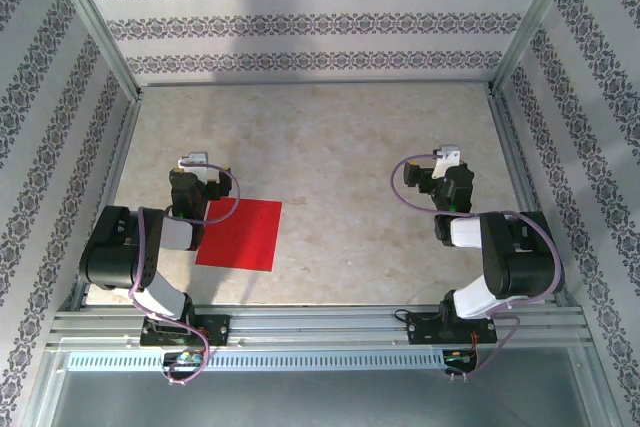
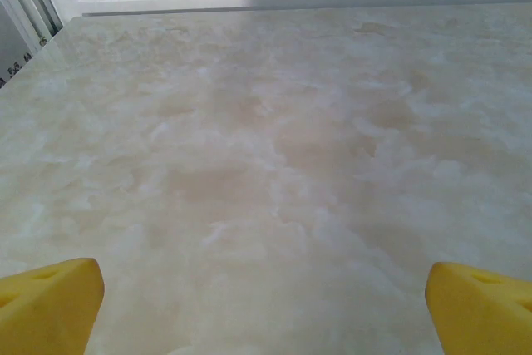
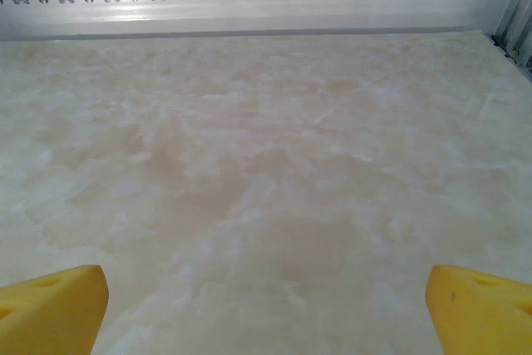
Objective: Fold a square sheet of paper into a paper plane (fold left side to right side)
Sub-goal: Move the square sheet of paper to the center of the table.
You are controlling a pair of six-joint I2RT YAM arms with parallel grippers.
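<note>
Status: opening step, no fold yet made. The sheet [image 1: 240,234] lies flat on the desk [image 1: 340,137] toward its near left corner, close to the near edge. It is a plain red square with no crease or raised flap to be seen, turned slightly off square to the desk edge. Its left margin is covered in the top view by the left arm, so that edge cannot be inspected. The left hand [image 2: 264,309] has its fingers [image 2: 50,305] wide apart and holds nothing. Its wrist camera looks across bare desk toward the far edge, so it is judged to point beyond the sheet, not at it. The right hand [image 3: 266,309] is likewise spread wide and empty, standing toward the right edge of the desk, well apart from the sheet. Both arms are reaching forward from their bases. Judgement: the first fold, left side onto right side, has not begun. The next move calls for the left hand to come down at the sheet's left edge, lift it, and carry it over onto the right edge. The right hand should probably steady the right side. Thin paper lying flat gives little to pinch and may slide, so the edges need aligning before creasing.
</note>
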